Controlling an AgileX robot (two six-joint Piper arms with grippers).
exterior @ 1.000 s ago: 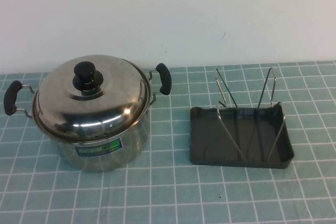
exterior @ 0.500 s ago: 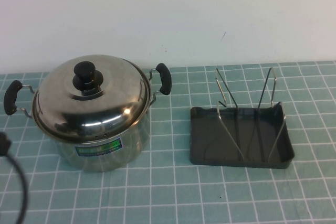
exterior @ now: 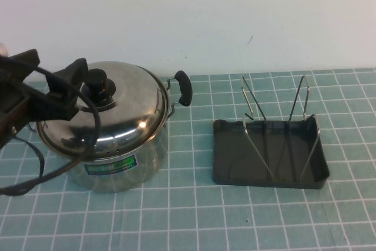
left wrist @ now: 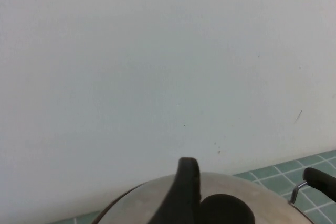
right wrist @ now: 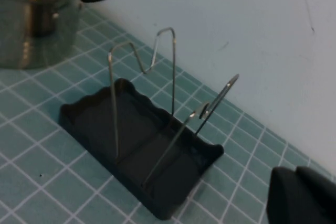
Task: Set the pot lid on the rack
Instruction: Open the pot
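The left gripper (exterior: 56, 83), jaws apart, hovers at the pot lid (exterior: 117, 107), which sits on the pot (exterior: 117, 163). The rack (exterior: 270, 154) stands at the pot's 3 o'clock; the right gripper (right wrist: 299, 198), jaws together, hangs near it.

The surface (exterior: 194, 216) is covered with a teal mat ruled in a white grid and ends at a plain white wall. A steel pot (exterior: 117, 163) with a green label stands on it. The rack (exterior: 267, 163), a dark tray with wire loops, sits well to the pot's right, apart from it.
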